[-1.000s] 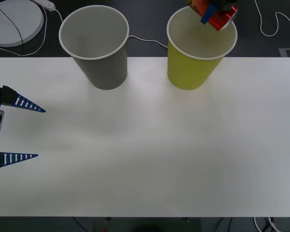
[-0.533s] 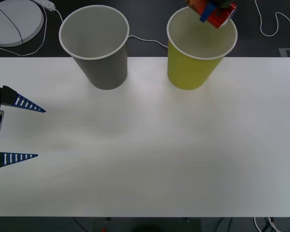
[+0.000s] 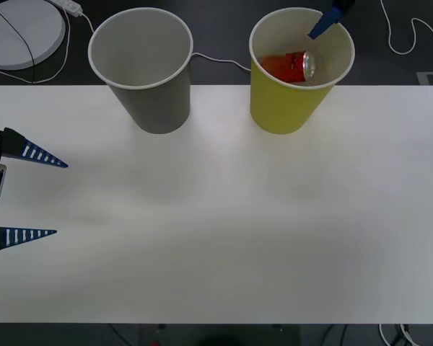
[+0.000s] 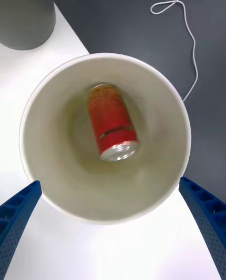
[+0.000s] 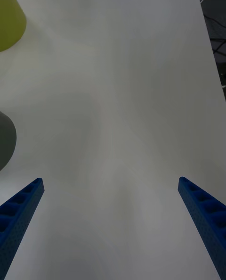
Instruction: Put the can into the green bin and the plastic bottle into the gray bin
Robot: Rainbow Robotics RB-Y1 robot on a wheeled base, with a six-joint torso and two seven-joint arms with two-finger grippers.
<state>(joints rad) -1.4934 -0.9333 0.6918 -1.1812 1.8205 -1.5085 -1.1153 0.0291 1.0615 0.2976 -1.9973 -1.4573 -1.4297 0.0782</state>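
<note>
The right gripper point(image 4: 113, 223) hangs directly over the green bin point(image 3: 297, 108), fingers spread wide and empty. The left gripper point(image 3: 47, 198) hovers at the table's left edge, fingers also apart, nothing between them. The table point(image 3: 216, 231) is white and bare in front; the floor behind is dark, with a white cable point(image 3: 408, 36). The can point(image 4: 111, 122) is still falling inside the green bin, silver top toward the robot's right. The gray bin point(image 3: 148, 94) stands upright, left of the green one.
</note>
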